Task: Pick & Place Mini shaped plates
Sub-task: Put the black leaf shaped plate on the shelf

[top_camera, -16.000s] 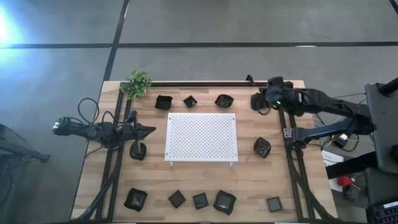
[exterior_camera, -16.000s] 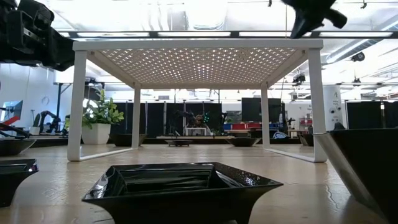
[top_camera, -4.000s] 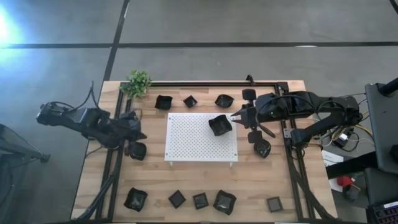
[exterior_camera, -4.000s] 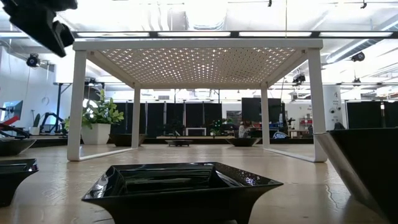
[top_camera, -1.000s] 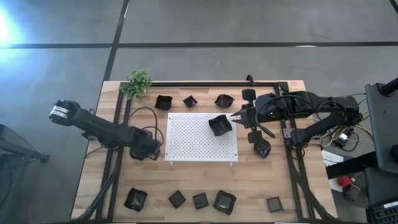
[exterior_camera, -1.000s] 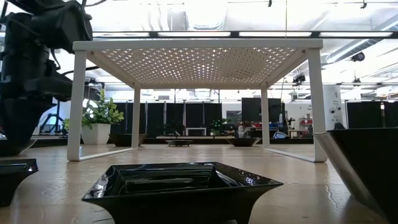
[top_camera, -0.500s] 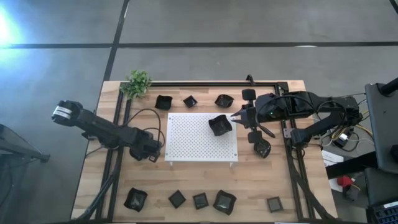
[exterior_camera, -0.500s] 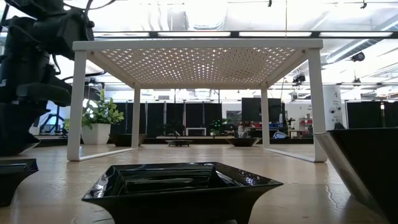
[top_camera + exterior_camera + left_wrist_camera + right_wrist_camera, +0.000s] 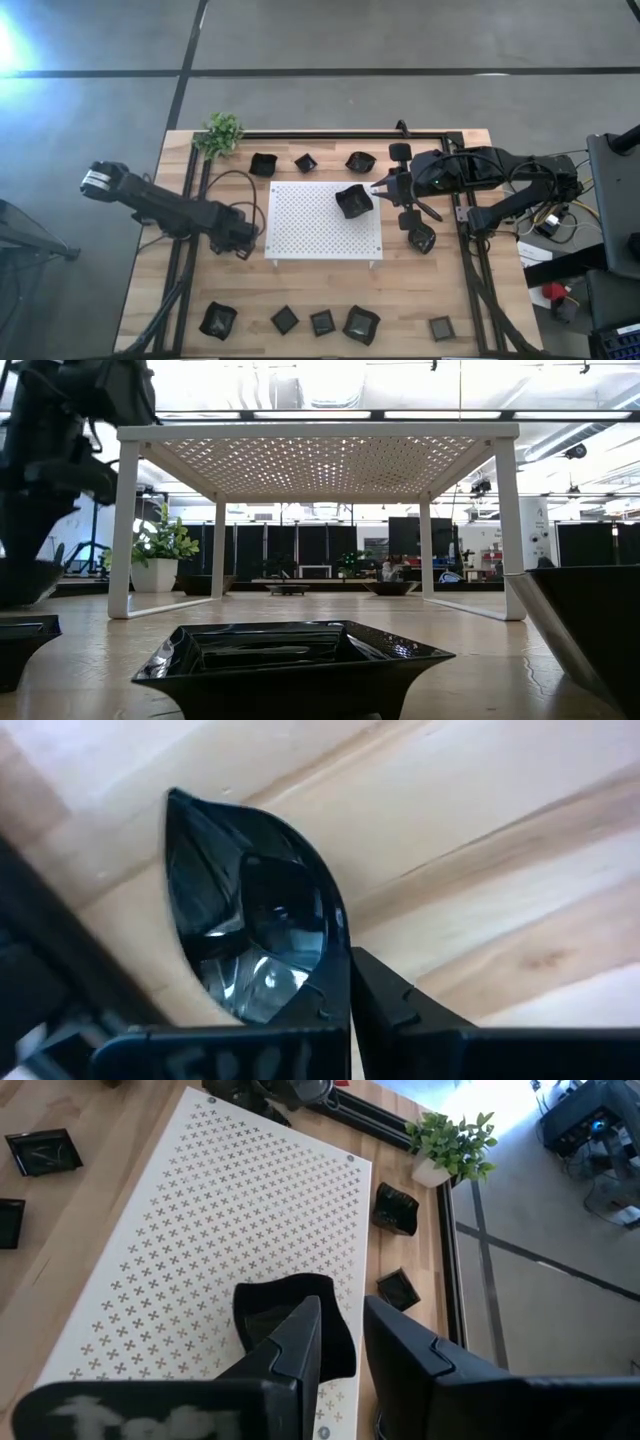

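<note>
My left gripper (image 9: 246,242) is by the left edge of the white perforated board (image 9: 322,222), shut on a small glossy black dish (image 9: 255,910). In the low view the left arm (image 9: 60,450) is a dark mass at the left. My right gripper (image 9: 376,188) waits over the board's far right part, open. Its fingers stand to the right of a wavy black dish (image 9: 272,1312), which rests on the board (image 9: 352,201). I cannot tell whether they touch it. My left gripper (image 9: 350,960) pinches the dish's rim (image 9: 335,932) between its two fingers, one inside the bowl and one outside. It comes from above, pointing down. The dish reaches out beyond the fingertips over the wood. Whether it is clear of the table cannot be told.
Three black dishes (image 9: 306,162) sit along the far edge beside a green plant (image 9: 222,133). Several more (image 9: 322,323) line the near edge, and one (image 9: 421,238) lies right of the board. The board stands on legs (image 9: 125,530), and a dish (image 9: 290,660) is close to the low camera.
My left gripper, shut on its dish, has shifted down toward the table. The right arm and the dish on the board have moved.
</note>
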